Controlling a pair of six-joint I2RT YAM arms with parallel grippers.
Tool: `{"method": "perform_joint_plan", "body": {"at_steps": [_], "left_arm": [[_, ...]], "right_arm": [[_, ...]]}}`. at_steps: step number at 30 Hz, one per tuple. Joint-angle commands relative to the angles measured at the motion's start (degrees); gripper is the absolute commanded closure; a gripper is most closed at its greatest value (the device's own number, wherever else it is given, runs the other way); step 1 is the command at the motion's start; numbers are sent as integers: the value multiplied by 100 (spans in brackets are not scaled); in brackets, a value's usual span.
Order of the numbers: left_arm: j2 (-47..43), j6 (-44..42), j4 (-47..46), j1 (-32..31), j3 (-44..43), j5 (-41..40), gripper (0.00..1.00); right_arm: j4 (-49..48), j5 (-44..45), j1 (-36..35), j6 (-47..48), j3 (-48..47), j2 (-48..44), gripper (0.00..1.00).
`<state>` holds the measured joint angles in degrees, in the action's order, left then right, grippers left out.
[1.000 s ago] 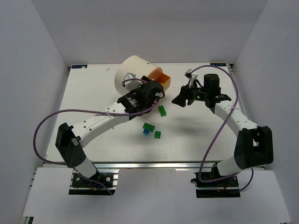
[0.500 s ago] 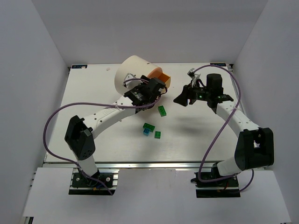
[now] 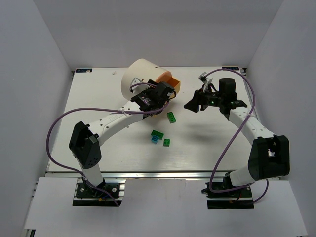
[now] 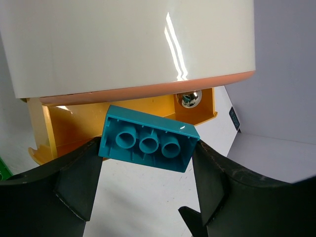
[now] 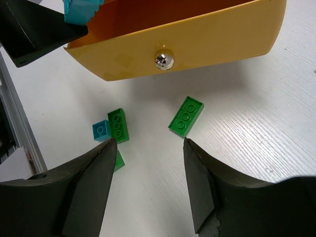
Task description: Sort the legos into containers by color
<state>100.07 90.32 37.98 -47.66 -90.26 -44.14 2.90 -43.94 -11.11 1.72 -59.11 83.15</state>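
Nearest us, loose green legos [image 5: 186, 115] lie on the table [image 3: 94, 103]. Our left gripper [image 4: 146, 150] clamps the cyan brick [image 4: 148, 140] before the open orange drawer [image 4: 79, 126] under the drum [image 4: 123, 44]. Next, we judge: ease over it, release. Right gripper [image 5: 148, 163] hangs wide, empty.

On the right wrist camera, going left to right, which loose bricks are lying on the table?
Cyan brick → first green brick right beside it → second green brick, lying apart further right.
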Motion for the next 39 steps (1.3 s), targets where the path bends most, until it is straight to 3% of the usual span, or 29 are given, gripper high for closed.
{"method": "perform_joint_plan", "body": {"at_steps": [1,7,28,30,33,34,37,38,39], "left_arm": [[-111,126,17,46,-124,-86,23],[-128,143,-18,99,-54,-33,17],[-181,222,-141,152,105,143,13],[-216,196,-203,152,105,169,17],[-321,83,-404,152,87,248,32],[-374,-170,-501,152,96,283,46],[-611,-795,-949,99,245,581,72],[-681,-971,-1176,99,306,669,76],[-908,-1286,-1292,47,377,818,80]], "right_arm": [[-158,-150,39,-49,40,-186,38],[-149,-167,48,-40,40,-186,38],[-123,-185,30,-31,66,-168,38],[-123,-246,39,13,58,-159,38],[43,-841,13,450,-21,-116,39],[201,-1375,-5,679,-65,-89,39],[1464,-2292,-179,2513,-328,51,39],[1808,-2320,-250,2996,-364,113,39],[2568,-2294,-320,4089,-469,139,38]]}}
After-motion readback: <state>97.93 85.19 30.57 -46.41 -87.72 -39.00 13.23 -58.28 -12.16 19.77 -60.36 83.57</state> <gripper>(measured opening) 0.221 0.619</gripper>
